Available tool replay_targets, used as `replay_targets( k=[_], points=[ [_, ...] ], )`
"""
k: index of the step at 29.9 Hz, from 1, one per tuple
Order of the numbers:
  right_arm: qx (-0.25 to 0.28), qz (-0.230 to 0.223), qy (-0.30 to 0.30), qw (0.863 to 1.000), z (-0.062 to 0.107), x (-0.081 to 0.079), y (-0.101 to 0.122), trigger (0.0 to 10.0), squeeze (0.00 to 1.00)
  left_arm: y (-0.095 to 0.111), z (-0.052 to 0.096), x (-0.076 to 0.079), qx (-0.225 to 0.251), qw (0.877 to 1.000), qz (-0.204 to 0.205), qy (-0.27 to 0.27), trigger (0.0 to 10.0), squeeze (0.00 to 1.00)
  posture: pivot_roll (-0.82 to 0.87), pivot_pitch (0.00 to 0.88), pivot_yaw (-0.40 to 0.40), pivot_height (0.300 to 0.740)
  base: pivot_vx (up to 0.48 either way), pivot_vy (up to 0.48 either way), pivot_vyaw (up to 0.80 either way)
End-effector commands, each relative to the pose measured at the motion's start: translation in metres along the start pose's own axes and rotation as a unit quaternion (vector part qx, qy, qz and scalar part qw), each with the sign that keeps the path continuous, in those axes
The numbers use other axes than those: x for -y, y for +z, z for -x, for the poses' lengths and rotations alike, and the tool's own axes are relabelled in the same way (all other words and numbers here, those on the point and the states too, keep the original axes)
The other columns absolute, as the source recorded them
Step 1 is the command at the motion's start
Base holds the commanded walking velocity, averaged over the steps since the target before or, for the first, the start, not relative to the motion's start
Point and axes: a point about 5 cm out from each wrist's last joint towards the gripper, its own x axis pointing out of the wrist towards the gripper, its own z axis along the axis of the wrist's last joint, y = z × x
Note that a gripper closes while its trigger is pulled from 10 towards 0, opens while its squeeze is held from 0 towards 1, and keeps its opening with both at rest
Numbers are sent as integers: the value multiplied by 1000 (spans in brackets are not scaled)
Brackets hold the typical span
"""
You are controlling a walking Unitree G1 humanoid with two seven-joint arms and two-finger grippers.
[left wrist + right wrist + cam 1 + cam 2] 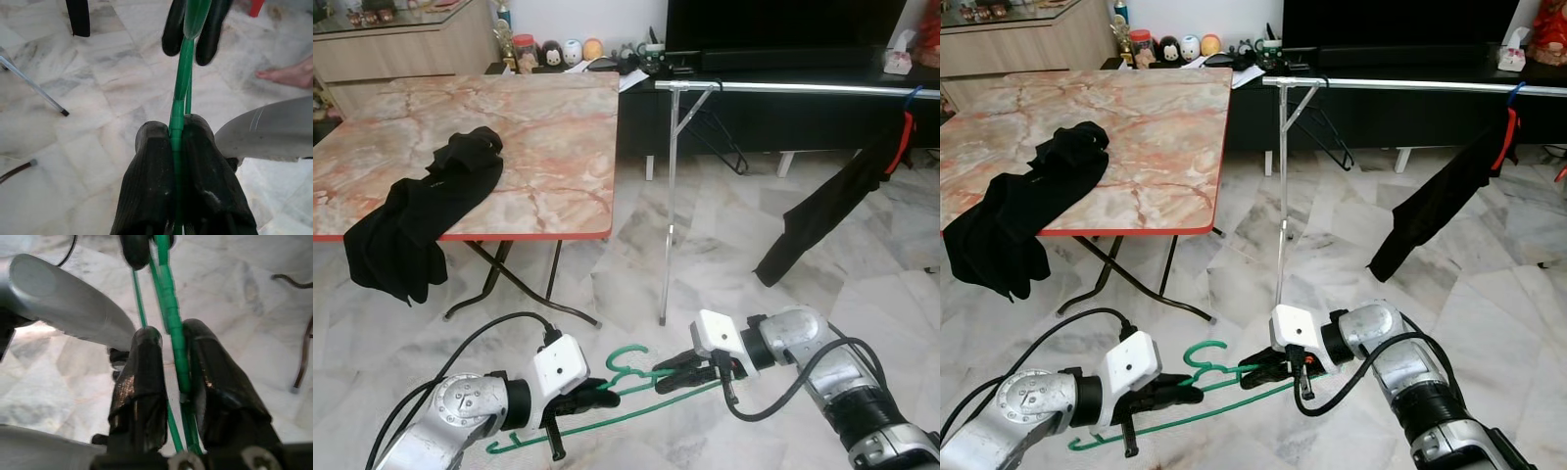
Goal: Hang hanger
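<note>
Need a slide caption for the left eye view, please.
The left gripper grips a green hanger, the right one's fingers parted around it, before the clothes rail.

Folding table point(558, 147) with pink marble-pattern top, red edge and crossed black legs; black garment point(421, 211) draped over its near left edge. White marble tile floor point(724, 255). Black TV console point(773, 98) along the back wall carrying a dark television point(783, 24), figurines point(558, 51) and a tissue box point(898, 61). Wooden cabinet point(401, 44), far left. A person's bare foot point(288, 76) on the tiles.
</note>
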Motion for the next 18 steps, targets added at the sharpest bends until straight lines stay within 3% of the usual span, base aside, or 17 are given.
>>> replay_targets(
  k=[1, 7, 18],
  points=[
    [11, 12, 30, 999, -6, -4, 5, 10000, 1000, -6, 3, -6, -21, 1000, -4, 21, 0, 0, -39, 0, 19, 732, 0, 0, 0],
    [-3, 0, 42, 999, -6, -8, -1, 10000, 1000, -15, 4, -7, -54, 998, -30, 24, 0, 0, -38, 0, 17, 732, 0, 0, 0],
    [-26, -5, 8, 1000, -13, -5, -13, 10000, 1000, -36, 7, -5, -111, 992, -54, 25, 0, 0, -39, 0, 15, 732, 0, 0, 0]
  ],
)
